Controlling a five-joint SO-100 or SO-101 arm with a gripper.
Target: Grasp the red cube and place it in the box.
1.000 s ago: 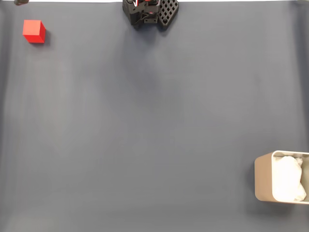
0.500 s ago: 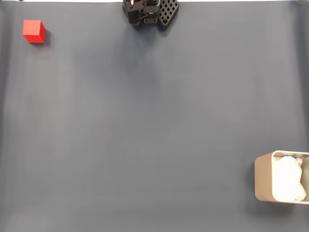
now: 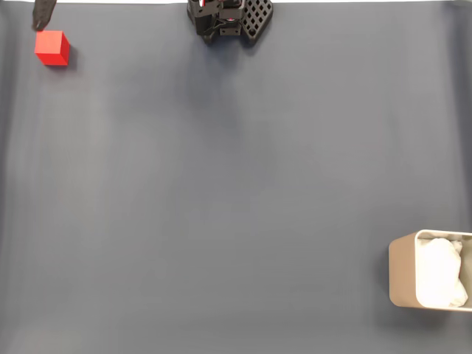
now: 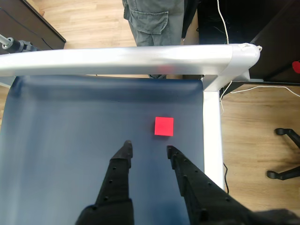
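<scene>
The red cube point(image 3: 51, 48) rests on the dark grey mat at the far top-left corner of the fixed view. A dark fingertip point(image 3: 43, 15) of my gripper pokes in from the top edge just above the cube. In the wrist view the gripper point(image 4: 148, 150) is open, its two black fingers pointing at the red cube point(image 4: 164, 126), which lies a short way beyond the tips and slightly right of the gap. Nothing is between the fingers. The box point(image 3: 402, 273), beige-grey with a white wrinkly lining point(image 3: 442, 274), stands at the bottom right edge, far from the cube.
The arm's black base point(image 3: 228, 18) sits at the top middle of the mat. In the wrist view a silver table rail point(image 4: 140, 58) runs just beyond the cube, with a person's legs point(image 4: 152, 21) behind it and a chair base point(image 4: 286, 154) on the wooden floor at right.
In the fixed view the dark fingertip has come further in at the top-left corner, closer to the red cube. Cube and box have not moved.
</scene>
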